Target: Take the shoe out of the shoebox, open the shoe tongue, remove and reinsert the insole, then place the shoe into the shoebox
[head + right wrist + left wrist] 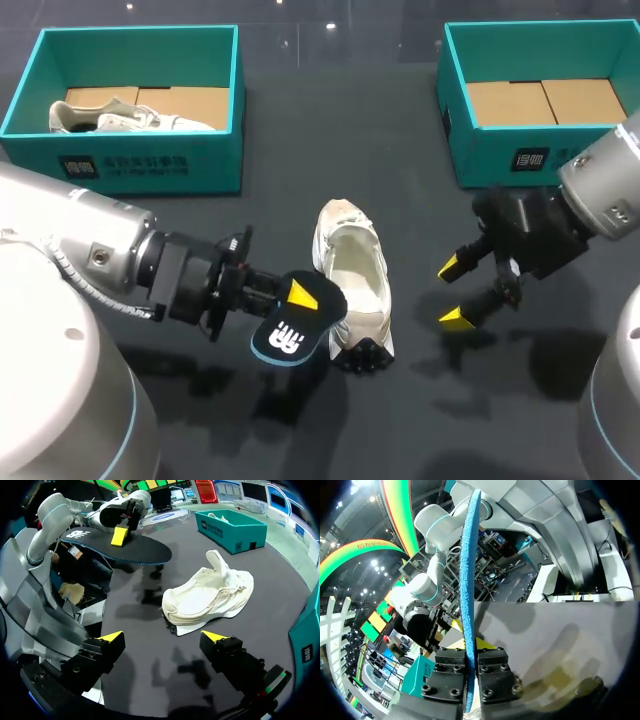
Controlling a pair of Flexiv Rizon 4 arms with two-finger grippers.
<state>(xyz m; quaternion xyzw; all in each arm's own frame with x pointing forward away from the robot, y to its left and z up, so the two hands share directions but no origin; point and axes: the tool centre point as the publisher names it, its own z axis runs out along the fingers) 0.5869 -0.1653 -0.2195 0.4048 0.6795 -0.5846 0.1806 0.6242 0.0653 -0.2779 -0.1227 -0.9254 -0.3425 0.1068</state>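
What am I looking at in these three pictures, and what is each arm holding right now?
It is a robot with two arms at a dark table. The wide picture looks down from above and behind the robot. Each round picture comes from a camera on one wrist. The left gripper is clamped on a dark insole, which its own wrist picture shows edge-on. The right gripper is open and empty. A white shoe lies on the table between them. The left box holds a second shoe; the right box holds none.
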